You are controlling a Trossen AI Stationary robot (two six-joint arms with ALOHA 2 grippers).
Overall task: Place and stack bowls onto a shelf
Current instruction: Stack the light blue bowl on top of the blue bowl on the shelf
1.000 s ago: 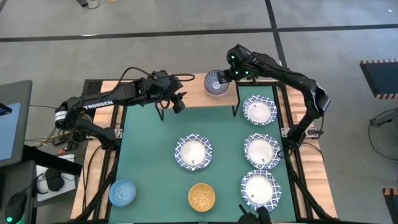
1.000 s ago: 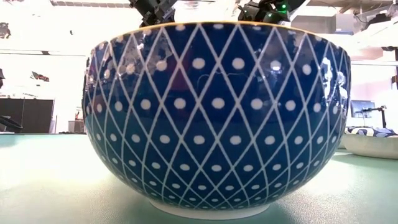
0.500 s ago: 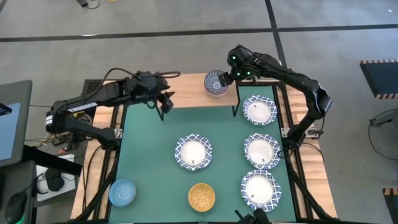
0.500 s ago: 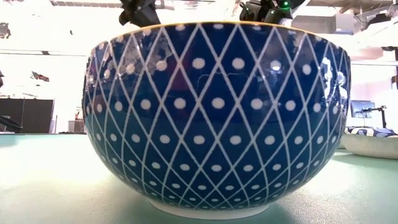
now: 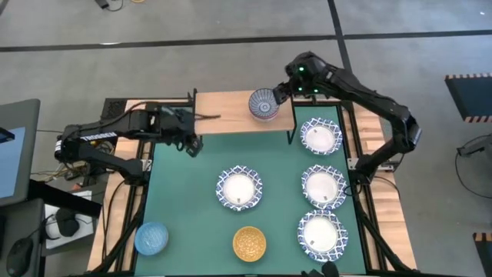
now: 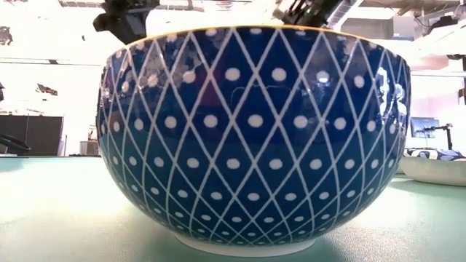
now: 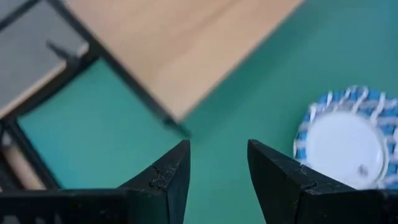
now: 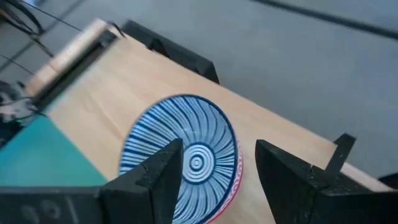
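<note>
Right gripper (image 8: 214,171) half open, empty, just above the blue-striped bowl (image 8: 183,149) on the shelf (image 5: 231,111)

No legible text, number or sign is found on the bowls, the shelf or the table in any view. The left arm (image 5: 108,137) carries a strip of pale lettering along its dark link in the high view, but the characters are too small to read here.
</note>
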